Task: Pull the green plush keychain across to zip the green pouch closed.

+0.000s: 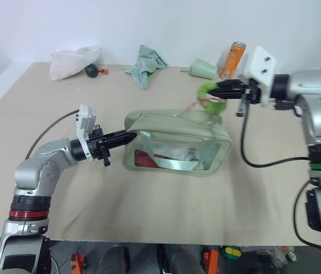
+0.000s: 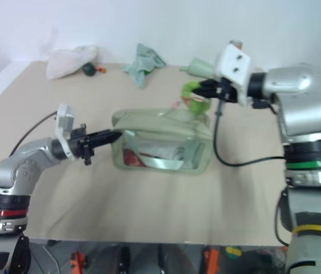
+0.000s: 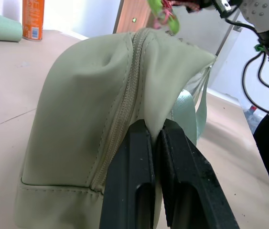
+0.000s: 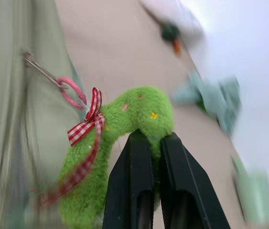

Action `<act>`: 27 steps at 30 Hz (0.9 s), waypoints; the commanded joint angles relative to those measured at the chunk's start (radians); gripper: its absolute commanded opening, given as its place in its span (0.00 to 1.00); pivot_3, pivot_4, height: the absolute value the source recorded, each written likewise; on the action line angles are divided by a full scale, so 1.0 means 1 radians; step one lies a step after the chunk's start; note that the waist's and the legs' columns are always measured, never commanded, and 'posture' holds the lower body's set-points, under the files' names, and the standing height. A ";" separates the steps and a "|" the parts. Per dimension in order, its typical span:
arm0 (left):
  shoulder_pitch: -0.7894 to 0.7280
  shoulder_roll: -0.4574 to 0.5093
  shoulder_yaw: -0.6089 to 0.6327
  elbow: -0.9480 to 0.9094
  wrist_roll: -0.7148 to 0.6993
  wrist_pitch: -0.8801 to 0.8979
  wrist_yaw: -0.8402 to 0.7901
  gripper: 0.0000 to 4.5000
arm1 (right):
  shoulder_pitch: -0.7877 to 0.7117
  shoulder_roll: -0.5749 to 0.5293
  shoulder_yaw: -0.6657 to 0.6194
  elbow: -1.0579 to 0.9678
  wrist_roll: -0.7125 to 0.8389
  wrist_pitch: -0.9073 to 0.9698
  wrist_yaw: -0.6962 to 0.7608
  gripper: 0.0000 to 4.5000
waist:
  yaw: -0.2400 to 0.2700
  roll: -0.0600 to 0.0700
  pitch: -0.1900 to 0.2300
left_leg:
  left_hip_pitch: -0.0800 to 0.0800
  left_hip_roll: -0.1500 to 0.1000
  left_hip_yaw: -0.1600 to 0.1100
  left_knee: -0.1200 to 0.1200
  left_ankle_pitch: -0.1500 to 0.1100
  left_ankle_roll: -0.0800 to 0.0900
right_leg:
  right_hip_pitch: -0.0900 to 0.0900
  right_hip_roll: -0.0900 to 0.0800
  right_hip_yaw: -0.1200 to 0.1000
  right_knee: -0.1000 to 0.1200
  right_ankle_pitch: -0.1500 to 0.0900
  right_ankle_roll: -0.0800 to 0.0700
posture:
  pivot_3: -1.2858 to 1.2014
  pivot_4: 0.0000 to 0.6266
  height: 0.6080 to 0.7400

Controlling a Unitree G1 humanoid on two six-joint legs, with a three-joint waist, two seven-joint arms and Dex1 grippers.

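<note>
Left eye view: the green pouch (image 1: 177, 149) sits mid-frame on the tabletop (image 1: 149, 211). The left tool (image 1: 127, 137) pinches its left end; the right tool (image 1: 216, 90), upper right, pinches the green plush keychain (image 1: 208, 95).

Left wrist view: the zipper seam looks closed near the pinched end.

Right wrist view: the plush hangs from a pink ring.

The zip pull appears only partway along the top; next, keep pulling it right and down around the pouch's right end.

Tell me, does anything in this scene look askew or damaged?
Nothing looks damaged. The green pouch bulges upward where the right gripper pulls the green plush keychain; the left gripper pinches its other end.
</note>
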 commanded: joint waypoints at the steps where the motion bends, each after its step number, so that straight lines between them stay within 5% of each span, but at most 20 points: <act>1: -0.002 0.001 -0.005 -0.014 -0.005 -0.012 -0.012 0.03 | 0.040 -0.107 -0.077 -0.027 -0.014 -0.005 0.001 0.01 | 0.000 0.000 0.000 | 0.000 0.000 0.000 0.000 0.000 0.000 | 0.000 0.000 0.000 0.000 0.000 0.000 | 0.52 0.24 1.00; 6: -0.015 -0.002 -0.013 -0.001 -0.001 -0.015 -0.020 0.03 | 0.197 -0.244 -0.098 0.042 -0.115 -0.076 -0.079 0.01 | 0.000 0.000 0.000 | 0.001 0.000 -0.001 0.000 0.000 0.000 | 0.001 0.000 -0.001 0.000 0.000 0.000 | 0.52 0.24 1.00; 10: -0.015 -0.002 -0.018 -0.001 -0.003 -0.016 -0.023 0.03 | 0.346 -0.245 -0.081 0.023 -0.160 -0.101 -0.145 0.01 | -0.001 0.001 0.000 | 0.003 0.000 0.001 0.000 0.000 0.000 | 0.002 0.000 0.001 0.000 0.000 0.001 | 0.52 0.24 1.00; 16: -0.016 0.003 -0.020 -0.001 -0.004 -0.012 -0.029 0.03 | 0.517 -0.007 0.044 -0.066 -0.203 -0.084 -0.280 0.01 | -0.003 -0.002 -0.002 | 0.006 0.001 0.000 0.000 0.002 -0.002 | 0.005 0.002 0.002 0.001 0.001 0.003 | 0.52 0.24 1.00; 21: -0.019 0.010 -0.018 -0.002 -0.008 -0.004 -0.030 0.03 | 0.510 0.166 0.072 -0.122 -0.170 -0.008 -0.323 0.01 | -0.009 -0.004 -0.003 | 0.008 0.003 0.001 0.000 0.004 -0.003 | 0.005 0.004 0.003 0.002 0.002 0.005 | 0.52 0.24 1.00; 27: -0.032 0.005 0.015 0.014 -0.022 0.041 0.016 0.03 | 0.487 0.168 0.002 -0.192 -0.078 0.132 -0.241 0.44 | -0.024 -0.004 -0.003 | 0.009 0.005 0.001 0.000 0.005 -0.003 | 0.005 0.007 0.002 0.002 0.004 0.005 | 0.52 0.24 1.00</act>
